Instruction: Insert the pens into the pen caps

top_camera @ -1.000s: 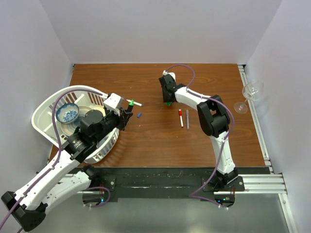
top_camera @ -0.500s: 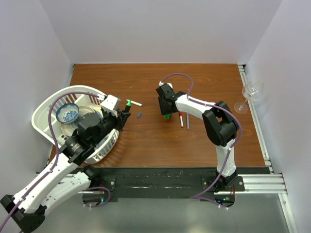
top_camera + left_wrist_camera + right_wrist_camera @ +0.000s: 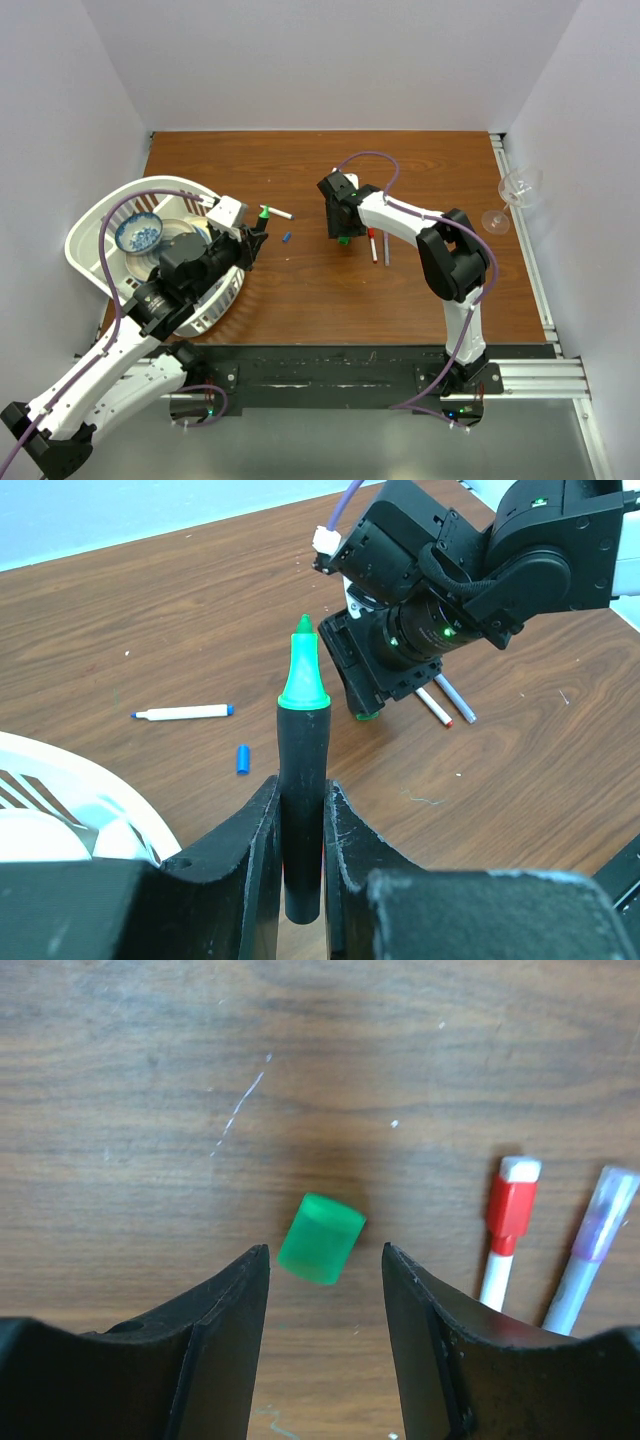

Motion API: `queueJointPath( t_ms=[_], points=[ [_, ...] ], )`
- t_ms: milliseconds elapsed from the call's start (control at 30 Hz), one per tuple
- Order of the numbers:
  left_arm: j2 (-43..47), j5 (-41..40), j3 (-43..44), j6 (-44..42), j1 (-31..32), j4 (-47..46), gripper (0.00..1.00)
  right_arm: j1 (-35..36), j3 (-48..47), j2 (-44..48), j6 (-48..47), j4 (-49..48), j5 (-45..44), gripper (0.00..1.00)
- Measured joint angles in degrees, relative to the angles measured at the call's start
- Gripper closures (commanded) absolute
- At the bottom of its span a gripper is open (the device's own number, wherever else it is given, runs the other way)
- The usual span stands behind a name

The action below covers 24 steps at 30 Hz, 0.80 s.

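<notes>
My left gripper (image 3: 302,782) is shut on the thick black marker (image 3: 302,810), whose green tip (image 3: 303,670) points up and away; it also shows in the top view (image 3: 264,212). My right gripper (image 3: 323,1250) is open, its jaws either side of the green cap (image 3: 321,1238), which lies tilted on the table without touching them. A white pen with a blue tip (image 3: 182,712) and the loose blue cap (image 3: 243,759) lie ahead of the left gripper. A white pen with the red cap on it (image 3: 508,1225) lies right of the green cap.
A pen with a purplish cap (image 3: 592,1250) lies beside the red-capped one. A white basket (image 3: 90,225) holding a blue-patterned bowl (image 3: 138,234) sits at the left by my left arm. A wine glass (image 3: 515,192) lies at the table's right edge.
My right gripper has moved nearer and slightly left, and the green cap has moved nearer with it. My left gripper, still holding the marker, has hardly moved.
</notes>
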<state>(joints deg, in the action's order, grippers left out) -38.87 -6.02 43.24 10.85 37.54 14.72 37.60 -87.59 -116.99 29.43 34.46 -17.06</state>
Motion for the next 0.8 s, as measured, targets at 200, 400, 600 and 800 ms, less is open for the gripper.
queueJointPath(
  t_ms=[200, 400, 600, 800],
  points=[
    [0.4, 0.0, 0.0, 0.0, 0.0, 0.0, 1.00, 1.0, -2.1, -1.6, 1.9, 1.0, -0.8, 0.49],
    [0.7, 0.0, 0.0, 0.0, 0.0, 0.0, 1.00, 1.0, -6.1, -6.1, 3.3, 2.5, -2.4, 0.50],
    [0.8, 0.0, 0.0, 0.0, 0.0, 0.0, 1.00, 1.0, -7.1, -6.8, 4.8, 3.3, -3.3, 0.55],
    [0.9, 0.0, 0.0, 0.0, 0.0, 0.0, 1.00, 1.0, -7.8, -7.3, 5.1, 3.7, -3.4, 0.56]
  ],
)
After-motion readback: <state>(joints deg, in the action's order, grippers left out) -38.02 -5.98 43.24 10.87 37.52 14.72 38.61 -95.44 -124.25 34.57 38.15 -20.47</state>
